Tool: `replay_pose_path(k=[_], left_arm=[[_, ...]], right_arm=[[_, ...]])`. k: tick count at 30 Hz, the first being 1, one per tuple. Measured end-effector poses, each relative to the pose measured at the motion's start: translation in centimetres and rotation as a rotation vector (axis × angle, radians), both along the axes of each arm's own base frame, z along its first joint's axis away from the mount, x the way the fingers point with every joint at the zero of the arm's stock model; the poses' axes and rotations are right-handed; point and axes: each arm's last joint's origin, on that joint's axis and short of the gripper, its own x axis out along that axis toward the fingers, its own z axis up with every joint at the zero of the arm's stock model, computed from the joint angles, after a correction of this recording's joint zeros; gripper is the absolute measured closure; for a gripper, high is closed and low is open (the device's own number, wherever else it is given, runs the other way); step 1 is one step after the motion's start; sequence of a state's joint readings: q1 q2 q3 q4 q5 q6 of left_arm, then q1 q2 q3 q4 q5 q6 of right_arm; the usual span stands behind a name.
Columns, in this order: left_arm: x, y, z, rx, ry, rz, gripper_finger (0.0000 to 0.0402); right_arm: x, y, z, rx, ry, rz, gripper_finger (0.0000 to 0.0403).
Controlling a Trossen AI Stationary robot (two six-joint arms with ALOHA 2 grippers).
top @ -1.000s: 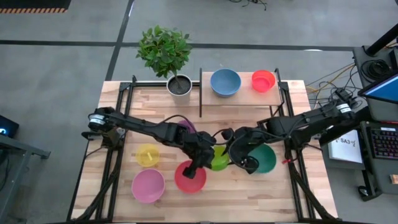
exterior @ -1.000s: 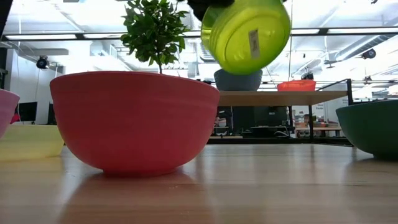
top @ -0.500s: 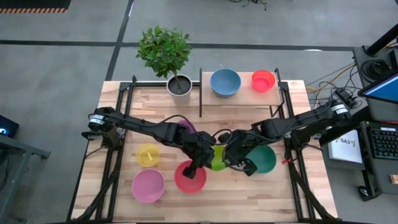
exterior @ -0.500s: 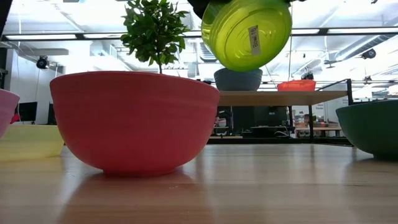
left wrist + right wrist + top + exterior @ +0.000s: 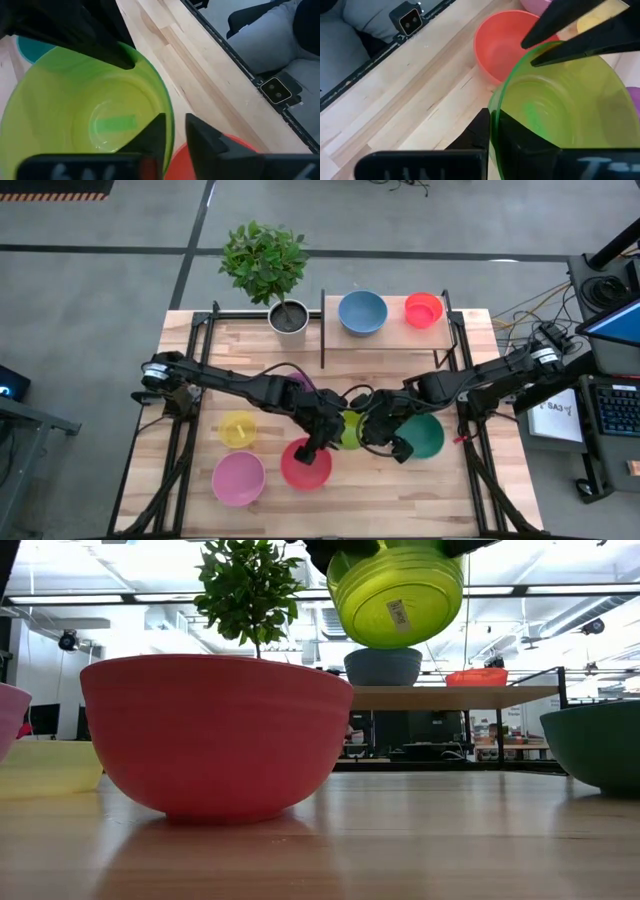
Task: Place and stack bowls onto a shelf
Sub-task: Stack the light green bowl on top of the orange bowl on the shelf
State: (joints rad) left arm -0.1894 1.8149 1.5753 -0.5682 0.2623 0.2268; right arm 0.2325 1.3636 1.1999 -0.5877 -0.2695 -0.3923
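while aloft, lime green bowl [image 5: 398, 598] rim-pinched by the right tool

Two bowls [image 5: 362, 313] sat side by side on the shelf [image 5: 392, 332]. A plant pot [image 5: 288, 317] stood just left of it. Five more bowls [image 5: 238, 478] lay on the table [image 5: 400, 480] in front.

In the high view, centre of the frame, the lime green bowl [image 5: 350, 431] is mostly covered by the two arms meeting over it, and the purple bowl [image 5: 301, 385] just left of centre shows only a sliver behind the left arm. In the low view, the pink bowl [image 5: 8, 720] is cut by the left edge, the teal bowl [image 5: 597, 745] by the right edge, and the top edge crops the lime green bowl's rim. The yellow bowl [image 5: 48, 765] at lower left is partly hidden behind the pink bowl.
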Motion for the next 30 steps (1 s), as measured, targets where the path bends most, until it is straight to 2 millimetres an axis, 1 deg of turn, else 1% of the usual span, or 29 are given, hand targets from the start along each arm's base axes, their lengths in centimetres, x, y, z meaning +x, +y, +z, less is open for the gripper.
replay_pose_path(k=[3,7,9,12,15,19,23,27,30], left_arm=[[0.0,0.1,0.0,0.023,-0.003,0.021,0.0288],[-0.4,0.5,0.4,0.122,0.026,0.083,0.0224],[-0.9,0.7,1.4,0.165,0.06,0.087,0.02],[-1.4,0.9,3.5,0.175,0.082,0.091,0.0177],[-1.8,1.1,5.3,0.205,0.085,0.089,0.0169],[-2.5,1.6,7.4,0.308,0.066,0.14,0.0171],[-3.3,2.2,8.8,0.363,0.051,0.192,0.0176],[-5.0,3.0,9.6,0.339,0.02,0.234,0.018],[-6.2,3.4,9.6,0.295,-0.013,0.288,0.0183]], right_arm=[[0.0,0.0,0.0,0.003,0.003,-0.009,0.0394],[-0.1,-0.2,0.1,-0.002,0.006,-0.036,0.0394],[-0.3,-0.5,0.2,-0.016,0.018,-0.066,0.0394],[-0.8,-1.2,0.7,-0.051,0.044,-0.134,0.0394],[-1.3,-2.2,1.7,-0.102,0.073,-0.229,0.0394],[-2.2,-3.7,3.4,-0.196,0.093,-0.362,0.0394],[-3.6,-6.2,5.2,-0.22,0.086,-0.486,0.0394],[-6.3,-9.5,7.1,-0.21,0.033,-0.636,0.0394],[-8.6,-12.1,8.1,-0.201,0.002,-0.77,0.0394]])
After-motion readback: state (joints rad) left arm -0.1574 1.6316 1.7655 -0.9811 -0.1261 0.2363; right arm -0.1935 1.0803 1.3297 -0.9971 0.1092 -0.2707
